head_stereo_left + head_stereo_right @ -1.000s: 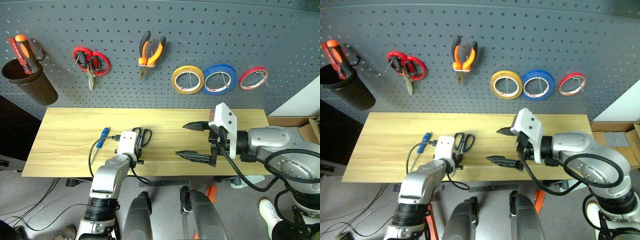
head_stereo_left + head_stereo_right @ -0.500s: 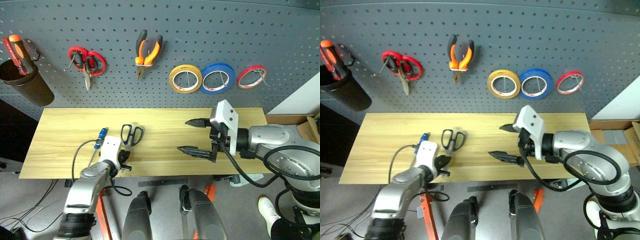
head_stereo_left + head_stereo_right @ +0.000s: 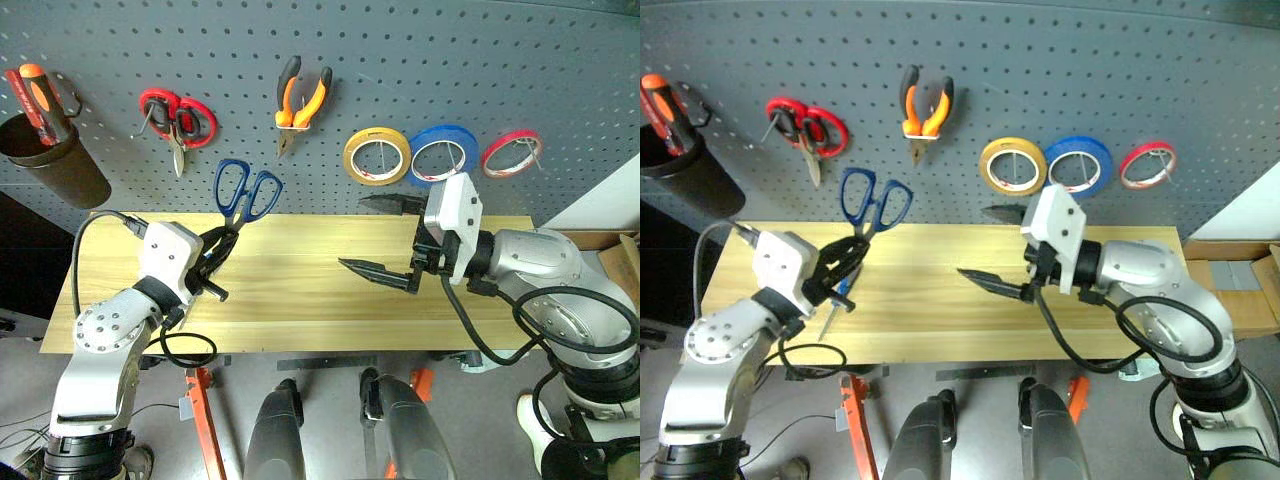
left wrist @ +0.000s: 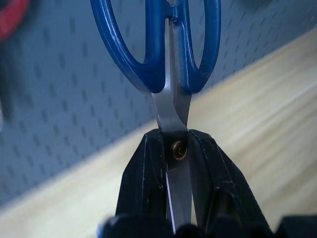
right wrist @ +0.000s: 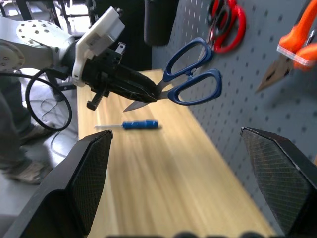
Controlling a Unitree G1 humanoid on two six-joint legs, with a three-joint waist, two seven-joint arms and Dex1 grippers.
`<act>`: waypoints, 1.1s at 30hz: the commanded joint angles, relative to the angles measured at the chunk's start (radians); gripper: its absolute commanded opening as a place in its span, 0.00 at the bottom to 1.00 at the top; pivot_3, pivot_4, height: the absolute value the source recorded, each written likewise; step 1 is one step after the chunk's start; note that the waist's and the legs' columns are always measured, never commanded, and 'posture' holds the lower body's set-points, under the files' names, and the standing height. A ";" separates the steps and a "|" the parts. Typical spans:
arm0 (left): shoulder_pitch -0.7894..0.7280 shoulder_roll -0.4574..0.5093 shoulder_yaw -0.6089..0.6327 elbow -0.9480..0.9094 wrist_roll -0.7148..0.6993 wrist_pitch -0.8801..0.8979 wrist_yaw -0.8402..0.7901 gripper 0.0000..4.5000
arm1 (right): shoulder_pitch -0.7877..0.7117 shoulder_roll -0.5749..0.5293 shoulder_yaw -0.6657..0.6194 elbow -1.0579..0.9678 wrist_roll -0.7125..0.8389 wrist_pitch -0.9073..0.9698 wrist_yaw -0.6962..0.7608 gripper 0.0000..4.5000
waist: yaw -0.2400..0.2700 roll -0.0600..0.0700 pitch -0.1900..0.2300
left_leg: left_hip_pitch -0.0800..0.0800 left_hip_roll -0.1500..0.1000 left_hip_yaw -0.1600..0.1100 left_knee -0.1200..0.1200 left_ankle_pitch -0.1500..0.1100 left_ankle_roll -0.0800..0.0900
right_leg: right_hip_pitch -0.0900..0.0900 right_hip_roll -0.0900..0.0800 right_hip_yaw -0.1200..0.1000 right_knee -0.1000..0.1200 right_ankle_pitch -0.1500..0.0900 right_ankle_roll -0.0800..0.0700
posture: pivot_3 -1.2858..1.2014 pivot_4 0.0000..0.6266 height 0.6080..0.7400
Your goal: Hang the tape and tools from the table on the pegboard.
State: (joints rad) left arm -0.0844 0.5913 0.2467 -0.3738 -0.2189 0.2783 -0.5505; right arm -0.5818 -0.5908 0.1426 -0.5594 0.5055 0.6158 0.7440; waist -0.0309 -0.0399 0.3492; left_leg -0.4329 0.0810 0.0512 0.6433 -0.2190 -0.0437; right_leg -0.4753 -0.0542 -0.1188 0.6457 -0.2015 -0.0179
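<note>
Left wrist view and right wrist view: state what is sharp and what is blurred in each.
Left wrist view: the blue-handled scissors and the left pincer gripping their blades are sharp; pegboard and table behind are blurred. Right wrist view: the right pincer's near fingers are soft; the scissors farther off are clear.

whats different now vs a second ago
The left claw has shut on the blue scissors and lifted them off the table, handles up in front of the pegboard. The right claw stayed open and rose slightly. The blue screwdriver kept its place on the table; the pliers and tape hang as before.
</note>
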 commanded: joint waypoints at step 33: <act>-0.161 -0.078 0.192 0.077 -0.142 0.131 0.217 0.08 | -0.093 -0.006 -0.023 0.095 0.013 -0.033 0.111 1.00 | 0.003 0.000 0.000 | 0.000 0.000 -0.001 0.003 0.000 0.000 | 0.001 0.000 -0.001 0.005 0.001 0.000 | 0.47 0.52 1.00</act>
State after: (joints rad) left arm -0.2233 0.5067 0.4287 -0.3032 -0.3513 0.4414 -0.3370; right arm -0.6715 -0.5944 0.1315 -0.4336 0.5220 0.5959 0.8521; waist -0.0281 -0.0403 0.3490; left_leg -0.4321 0.0807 0.0506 0.6468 -0.2186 -0.0440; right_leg -0.4747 -0.0540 -0.1199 0.6514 -0.2006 -0.0178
